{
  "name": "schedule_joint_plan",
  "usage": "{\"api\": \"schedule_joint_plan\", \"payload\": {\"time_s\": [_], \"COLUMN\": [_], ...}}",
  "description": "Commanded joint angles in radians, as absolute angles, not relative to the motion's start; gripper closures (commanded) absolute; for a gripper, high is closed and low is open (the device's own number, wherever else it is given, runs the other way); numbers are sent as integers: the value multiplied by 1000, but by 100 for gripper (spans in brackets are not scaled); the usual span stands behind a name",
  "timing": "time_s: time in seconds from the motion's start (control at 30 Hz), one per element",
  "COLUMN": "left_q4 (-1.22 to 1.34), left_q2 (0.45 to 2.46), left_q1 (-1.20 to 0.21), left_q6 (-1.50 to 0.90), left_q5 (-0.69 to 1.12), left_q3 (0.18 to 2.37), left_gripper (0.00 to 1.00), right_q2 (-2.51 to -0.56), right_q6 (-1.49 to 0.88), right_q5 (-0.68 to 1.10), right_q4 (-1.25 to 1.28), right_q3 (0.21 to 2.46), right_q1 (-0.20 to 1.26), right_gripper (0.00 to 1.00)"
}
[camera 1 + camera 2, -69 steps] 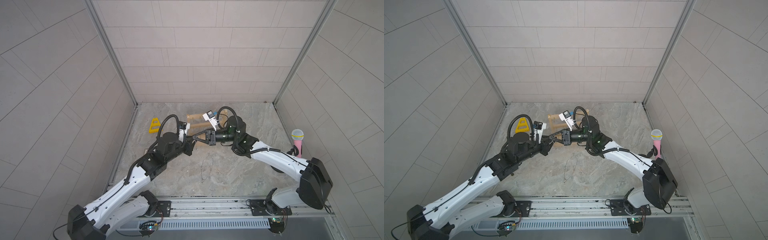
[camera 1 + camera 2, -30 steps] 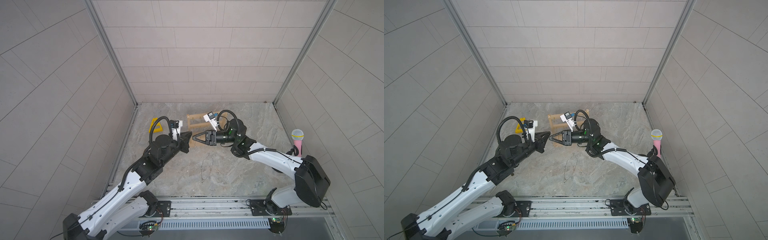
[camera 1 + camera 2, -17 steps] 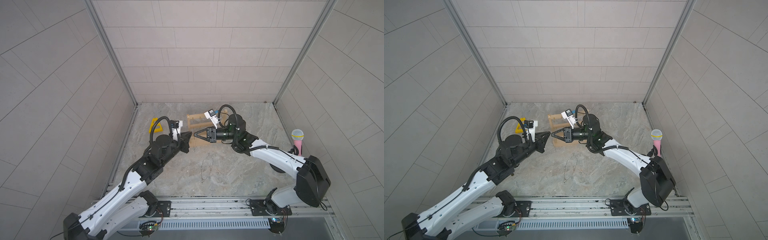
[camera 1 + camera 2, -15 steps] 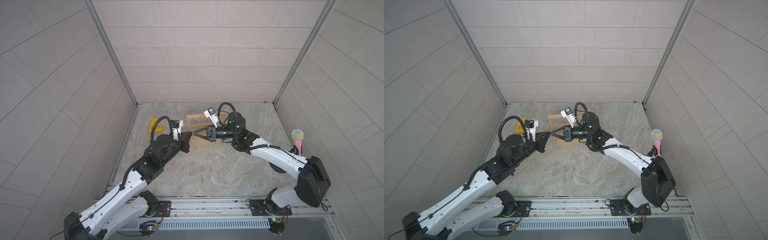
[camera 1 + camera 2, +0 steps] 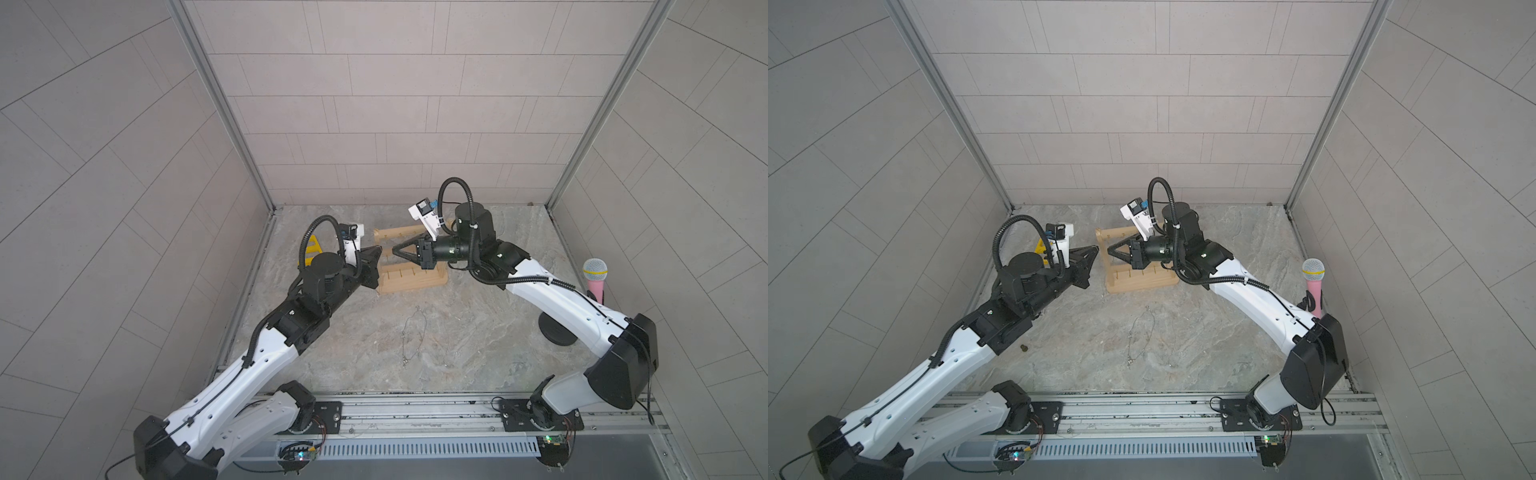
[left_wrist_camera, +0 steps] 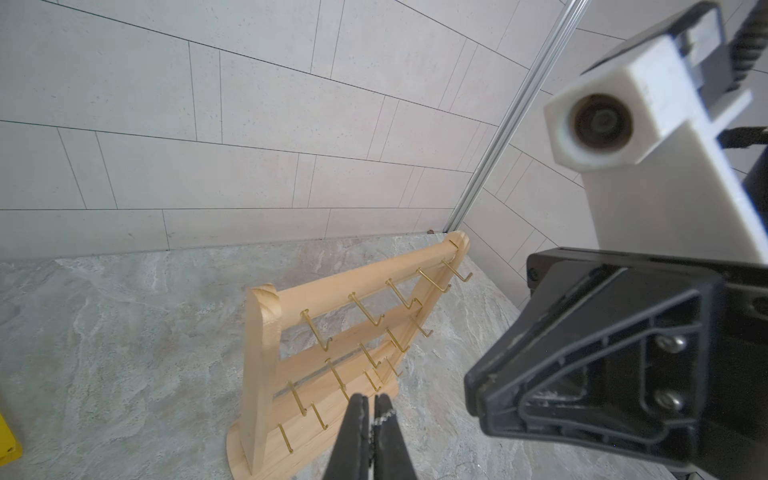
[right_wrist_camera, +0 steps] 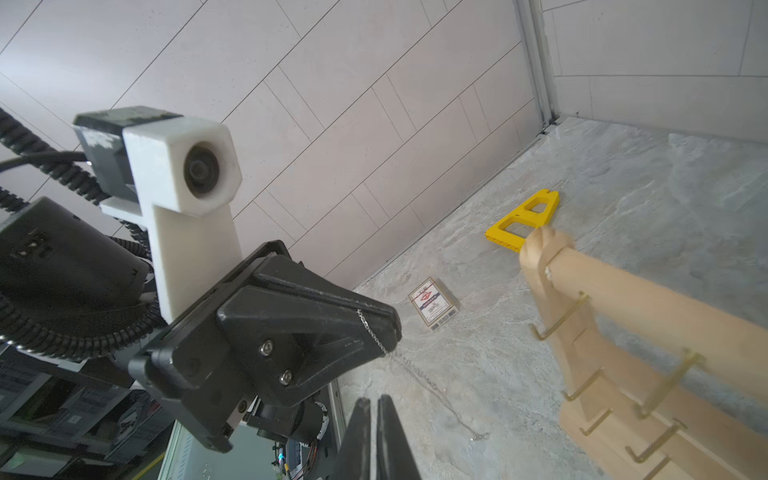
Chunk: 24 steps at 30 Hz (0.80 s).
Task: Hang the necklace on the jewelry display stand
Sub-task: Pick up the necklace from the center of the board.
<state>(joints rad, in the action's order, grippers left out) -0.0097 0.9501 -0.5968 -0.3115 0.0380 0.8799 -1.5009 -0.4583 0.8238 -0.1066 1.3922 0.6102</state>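
- Both top views: necklace [image 5: 415, 332] is seen looped on the desk [image 5: 353, 353] before the jewelry display stand [image 5: 411, 284]; left fingers [image 5: 372, 257] and right fingers [image 5: 405, 253] are closed, tips near.
- Left wrist: a few links are pinched in the left fingers.
- Right wrist: chain appears to trail from that pinch to the desk; right fingers are shut, empty. Light, limp, slippery: a short pinched run is judged best.

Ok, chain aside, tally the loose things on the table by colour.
Pale wood: 1, stand
Yellow: 1, frame
Pink: 1, microphone
White: 1, card box
Brown: 1, small lump
Total: 5
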Motion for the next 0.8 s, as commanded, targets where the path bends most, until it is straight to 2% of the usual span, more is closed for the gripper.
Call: {"api": "schedule_joint_plan", "payload": {"time_s": [0.0, 0.13, 0.77], "left_q4": [29, 51, 113], "left_q2": [968, 988, 940], "left_q1": [-577, -563, -562], "left_q6": [-273, -283, -207], "left_q5": [48, 66, 127], "left_q3": [927, 935, 911], "left_gripper": [100, 100, 100], "right_q2": [-1528, -1549, -1595], "right_q6": [-363, -339, -328], "right_q5": [794, 785, 830], "right_q4": [-194, -217, -141], "right_q3": [1446, 1476, 1459], "right_q1": [609, 602, 585], "right_gripper": [91, 92, 86]}}
